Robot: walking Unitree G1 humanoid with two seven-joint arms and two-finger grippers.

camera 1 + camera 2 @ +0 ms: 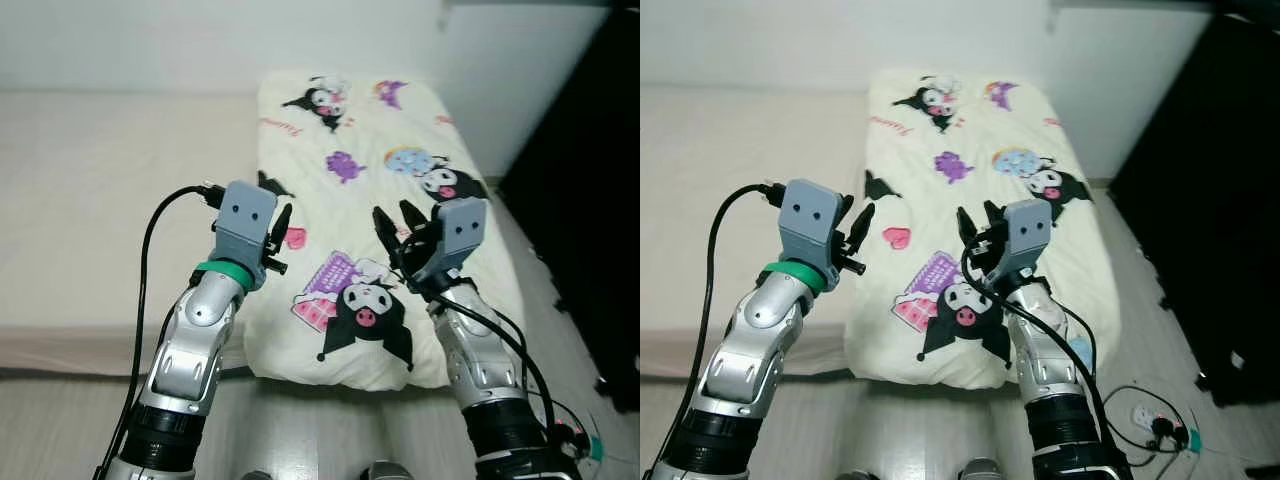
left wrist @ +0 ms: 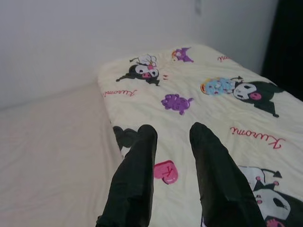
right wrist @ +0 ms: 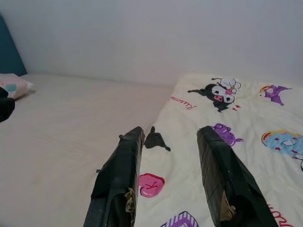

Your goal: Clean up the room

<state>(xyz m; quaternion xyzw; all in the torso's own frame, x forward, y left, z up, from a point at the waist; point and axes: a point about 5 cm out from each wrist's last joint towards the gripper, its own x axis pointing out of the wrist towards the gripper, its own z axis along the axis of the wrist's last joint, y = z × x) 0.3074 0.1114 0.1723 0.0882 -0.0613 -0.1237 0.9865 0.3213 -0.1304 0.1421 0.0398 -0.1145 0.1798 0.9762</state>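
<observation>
one blanket (image 1: 400,170) on bed (image 1: 100,200); two end effectors, left (image 1: 280,228) and right (image 1: 397,222), open.

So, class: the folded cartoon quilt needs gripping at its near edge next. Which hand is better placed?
Probably the right hand: it hangs open directly over the quilt near that edge. The left hand, also open, sits at the quilt's side border above the bare mattress.

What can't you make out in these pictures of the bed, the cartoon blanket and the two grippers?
- Blanket: its near edge hangs over the bed's end, so in the eye views what lies beneath it is hidden.
- Pillow: right wrist view, cut off by the picture's edge.
- Dark area beside the bed: too dark in the eye views to identify.
- Left gripper and right gripper: open, holding nothing; what they will grasp cannot be told.
</observation>
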